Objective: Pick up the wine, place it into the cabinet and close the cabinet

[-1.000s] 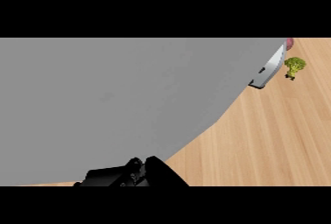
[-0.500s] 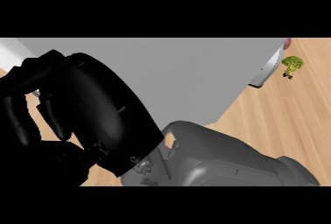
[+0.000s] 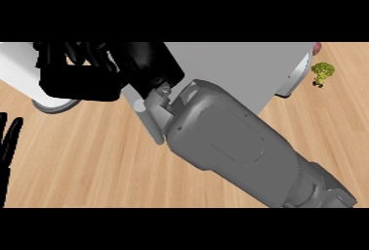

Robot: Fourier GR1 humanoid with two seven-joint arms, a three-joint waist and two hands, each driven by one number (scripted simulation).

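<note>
Part of the view is blocked by one grey forearm [image 3: 238, 146], which crosses diagonally from the lower right to the upper left. The black right hand [image 3: 79, 80] at its end lies over a white body [image 3: 18, 68] with a pale grey rounded rim. Whether this hand holds anything cannot be told. Behind the forearm one flat grey panel [image 3: 231, 63] covers the upper middle of the wooden counter [image 3: 86, 166]. One broccoli floret [image 3: 322, 73] stands just beside the panel's right edge. The wine cannot be identified with certainty: only a small dark-red piece [image 3: 317, 46] shows at the panel's upper right corner, so its long axis cannot be told. The left hand [image 3: 9, 136] rests at the left edge, fingers straight.
</note>
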